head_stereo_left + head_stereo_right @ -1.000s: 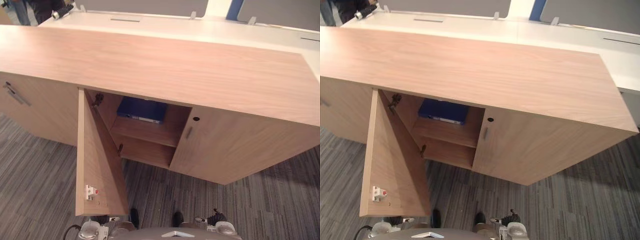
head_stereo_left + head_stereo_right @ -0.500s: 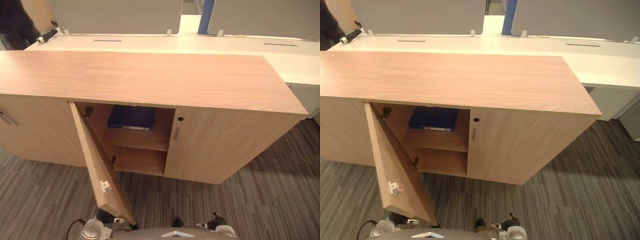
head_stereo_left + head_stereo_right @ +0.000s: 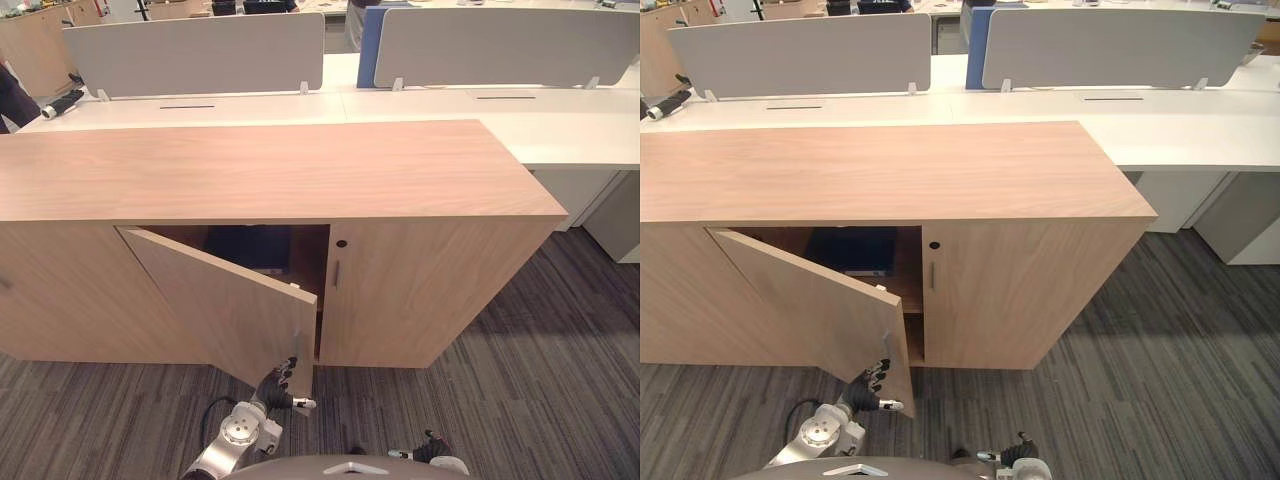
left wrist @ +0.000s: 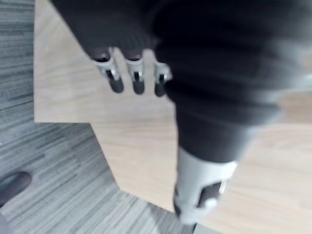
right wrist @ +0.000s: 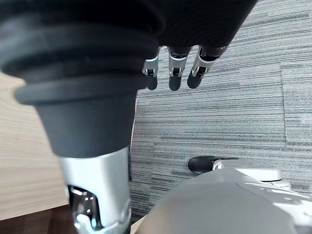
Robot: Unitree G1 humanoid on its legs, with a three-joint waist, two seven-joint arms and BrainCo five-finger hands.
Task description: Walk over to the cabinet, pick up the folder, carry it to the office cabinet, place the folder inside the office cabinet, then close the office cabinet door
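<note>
Two doors are set in the front of the wooden office cabinet (image 3: pixel 300 170). The left door (image 3: pixel 220 305) is swung part-way open, with its free edge turned toward the near side. At the lower corner of that edge the left hand (image 3: pixel 281 377) is seen. Its fingers (image 4: pixel 138 84) are held loosely straight before the door panel with nothing gripped, and whether the wood is touched cannot be told. Behind the door, the dark blue folder (image 3: pixel 852 250) is laid on the upper shelf inside the cabinet. The right door (image 3: pixel 425 285) is shut. Low at the near right, the right hand (image 3: pixel 1018 452) is hung over the grey carpet (image 3: pixel 560 380), its fingers (image 5: pixel 174 80) relaxed and empty. Beyond the cabinet, a white bench (image 3: pixel 560 125) is fitted with grey divider screens (image 3: pixel 190 55).
</note>
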